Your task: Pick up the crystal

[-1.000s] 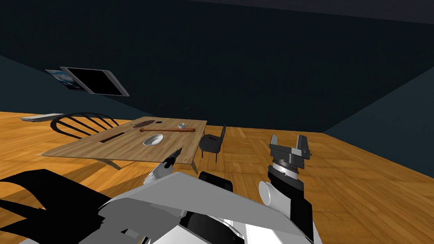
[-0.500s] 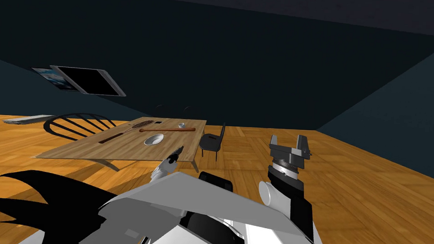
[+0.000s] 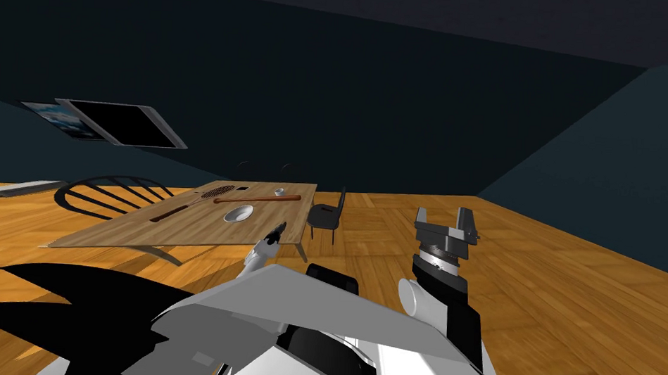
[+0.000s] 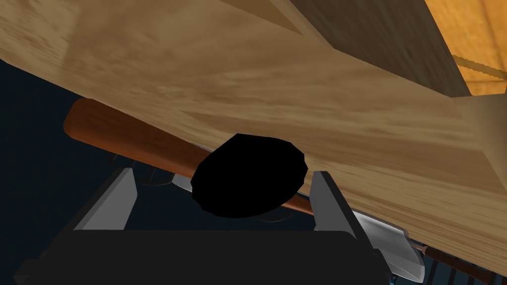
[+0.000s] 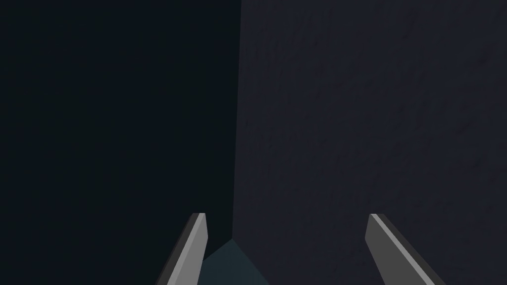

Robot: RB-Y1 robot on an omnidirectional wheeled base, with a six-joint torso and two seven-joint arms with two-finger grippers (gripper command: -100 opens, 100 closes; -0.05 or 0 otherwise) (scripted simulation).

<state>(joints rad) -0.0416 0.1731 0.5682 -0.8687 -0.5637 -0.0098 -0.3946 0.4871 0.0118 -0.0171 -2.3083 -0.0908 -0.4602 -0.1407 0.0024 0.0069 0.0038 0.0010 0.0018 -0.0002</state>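
Observation:
A small white object (image 3: 279, 191), the likeliest crystal, sits on the far part of the wooden table (image 3: 183, 228), just beyond a brown bat (image 3: 258, 200). My left gripper (image 3: 276, 231) hovers at the table's near right edge. In the left wrist view the left gripper (image 4: 220, 170) stands open, its fingers (image 4: 124, 198) apart, looking along the tabletop (image 4: 297, 99) at the bat (image 4: 128, 138). A black oval shape (image 4: 247, 175) lies in front of the bat; the fingers do not touch it. My right gripper (image 3: 445, 220) is raised off to the right over the floor, open and empty (image 5: 287, 217).
A white bowl (image 3: 238, 213) and a long flat racket-like piece (image 3: 191, 204) also lie on the table. A dark chair (image 3: 324, 217) stands at its right end, and a curved-back chair (image 3: 107, 193) at its left side. The wooden floor (image 3: 568, 276) stretches to the right.
My view has swung, so the wall window and table slid left. The left gripper has crept slightly up towards the table's near edge. The right arm holds its pose.

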